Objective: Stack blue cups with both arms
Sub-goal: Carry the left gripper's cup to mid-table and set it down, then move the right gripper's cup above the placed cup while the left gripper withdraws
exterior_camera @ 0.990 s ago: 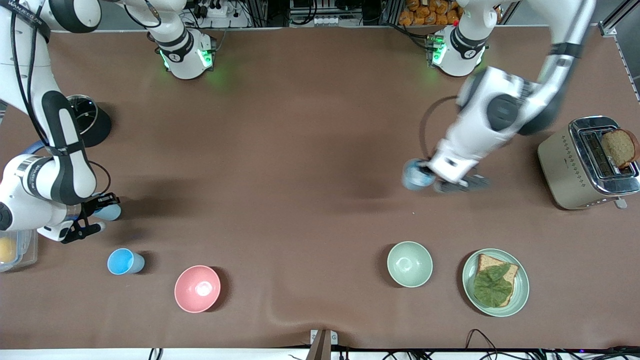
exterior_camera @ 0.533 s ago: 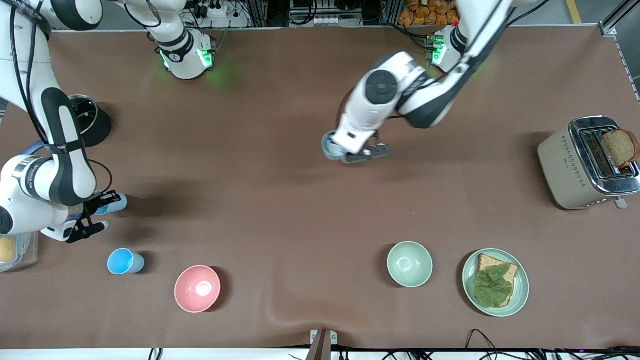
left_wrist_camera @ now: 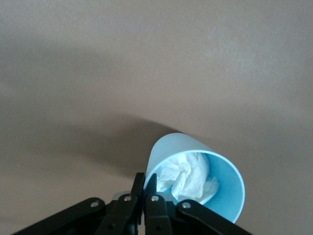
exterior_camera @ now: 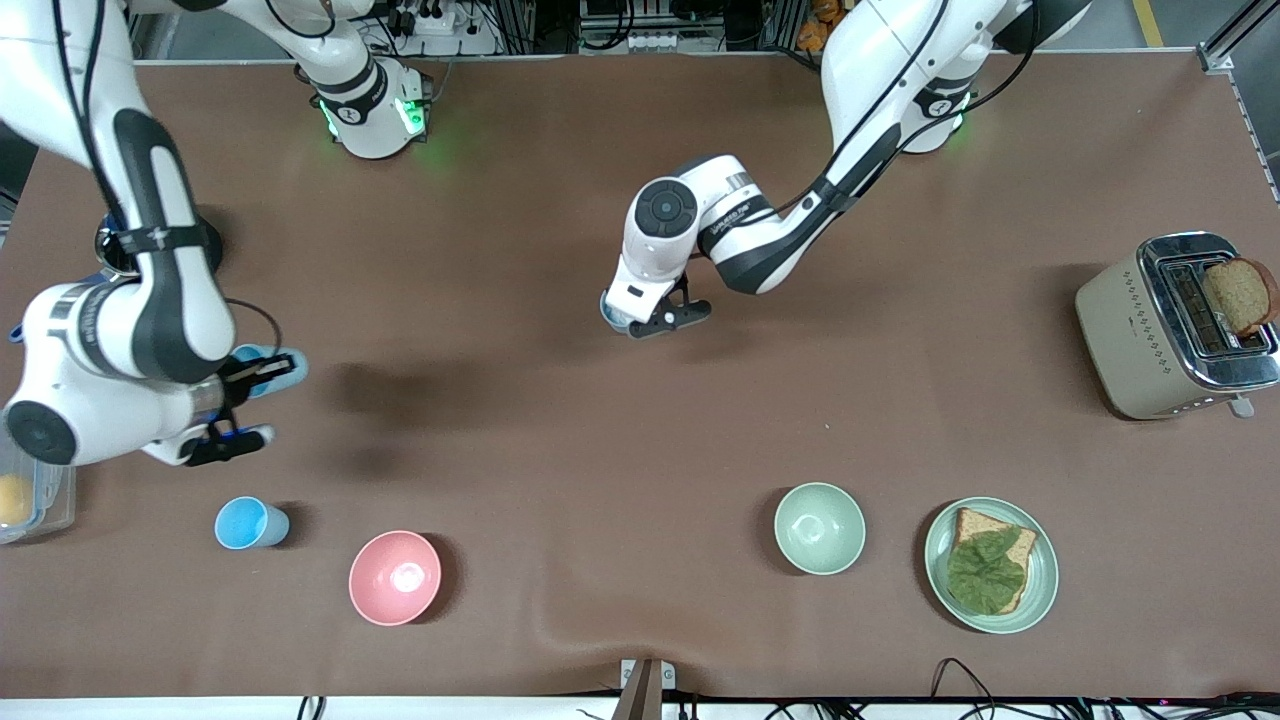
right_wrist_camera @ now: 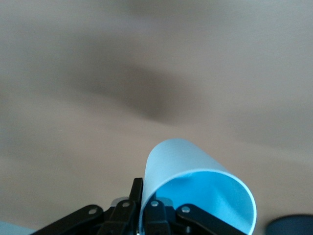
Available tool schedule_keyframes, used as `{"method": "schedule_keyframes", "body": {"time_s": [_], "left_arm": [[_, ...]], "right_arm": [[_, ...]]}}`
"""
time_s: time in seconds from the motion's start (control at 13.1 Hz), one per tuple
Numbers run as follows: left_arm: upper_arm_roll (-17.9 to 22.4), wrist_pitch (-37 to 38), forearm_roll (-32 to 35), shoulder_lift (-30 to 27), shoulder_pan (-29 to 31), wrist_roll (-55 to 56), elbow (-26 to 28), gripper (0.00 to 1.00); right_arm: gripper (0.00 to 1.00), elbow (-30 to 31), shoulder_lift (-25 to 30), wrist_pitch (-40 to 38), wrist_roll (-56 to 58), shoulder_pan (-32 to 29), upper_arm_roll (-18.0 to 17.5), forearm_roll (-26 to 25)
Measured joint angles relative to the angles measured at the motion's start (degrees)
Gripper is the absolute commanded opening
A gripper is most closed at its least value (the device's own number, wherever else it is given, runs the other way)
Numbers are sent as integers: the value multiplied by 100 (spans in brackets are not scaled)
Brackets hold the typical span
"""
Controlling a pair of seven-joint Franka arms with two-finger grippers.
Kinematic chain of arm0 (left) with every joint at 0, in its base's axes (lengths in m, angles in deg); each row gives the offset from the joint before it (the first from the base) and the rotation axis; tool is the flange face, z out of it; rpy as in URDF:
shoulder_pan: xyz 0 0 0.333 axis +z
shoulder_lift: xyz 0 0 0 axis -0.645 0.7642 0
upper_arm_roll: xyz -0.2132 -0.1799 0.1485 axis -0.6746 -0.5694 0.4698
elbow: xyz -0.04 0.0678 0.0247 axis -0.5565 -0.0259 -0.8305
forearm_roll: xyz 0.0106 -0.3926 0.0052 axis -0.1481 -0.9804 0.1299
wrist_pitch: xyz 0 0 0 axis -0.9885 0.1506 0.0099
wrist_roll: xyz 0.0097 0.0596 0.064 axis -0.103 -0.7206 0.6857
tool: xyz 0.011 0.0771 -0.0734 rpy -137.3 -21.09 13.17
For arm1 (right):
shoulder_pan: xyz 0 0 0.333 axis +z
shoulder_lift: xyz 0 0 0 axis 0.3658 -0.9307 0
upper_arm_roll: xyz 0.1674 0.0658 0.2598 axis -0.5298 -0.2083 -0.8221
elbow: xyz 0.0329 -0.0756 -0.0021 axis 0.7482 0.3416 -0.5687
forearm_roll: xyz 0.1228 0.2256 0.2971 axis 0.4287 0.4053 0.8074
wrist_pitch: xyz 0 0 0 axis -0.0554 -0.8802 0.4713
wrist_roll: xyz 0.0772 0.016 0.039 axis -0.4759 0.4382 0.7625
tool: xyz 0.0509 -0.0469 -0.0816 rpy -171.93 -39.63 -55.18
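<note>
My left gripper (exterior_camera: 640,320) is shut on the rim of a light-blue cup (exterior_camera: 611,311) and holds it tilted over the middle of the table. The left wrist view shows its fingers (left_wrist_camera: 145,188) pinching the wall of that cup (left_wrist_camera: 222,196), which holds crumpled white paper (left_wrist_camera: 188,176). My right gripper (exterior_camera: 262,369) is shut on the rim of a second, empty blue cup (exterior_camera: 275,357), over the right arm's end of the table. In the right wrist view that gripper (right_wrist_camera: 143,196) pinches the cup's wall (right_wrist_camera: 195,169). A third blue cup (exterior_camera: 245,523) stands on the table, beside the pink bowl.
A pink bowl (exterior_camera: 394,577), a pale green bowl (exterior_camera: 819,527) and a green plate (exterior_camera: 1040,590) with bread and lettuce sit along the near edge. A toaster (exterior_camera: 1120,330) with a bread slice stands at the left arm's end. A clear container (exterior_camera: 40,505) sits at the right arm's end.
The left arm has swung its cup from near the toaster to over the table's middle. The right arm has carried its cup a little toward the middle.
</note>
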Motion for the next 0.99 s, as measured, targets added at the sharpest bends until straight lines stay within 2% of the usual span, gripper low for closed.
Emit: {"method": "schedule_keyframes", "body": {"time_s": [0.15,0.3,0.61,0.76,0.99], "left_arm": [[13,12,0,-70,147,3,-131,100],[7,311,3,-410,359,2,-267,100],[-23,1744,4,-1932,825,-390,-369,100],[-13,2207,-6,-2599,1237,-1163,-347,100],[11,2560,-27,-3089,2309,-2766,-308,100]], "right_arm": [[0,54,74,-36,-650,342,-8,308],[0,57,159,-28,-1213,721,-15,450],[0,56,376,333,-3258,1902,-40,530],[0,79,369,857,-4461,2628,-45,812],[0,114,315,1759,-5611,3449,-40,986]]}}
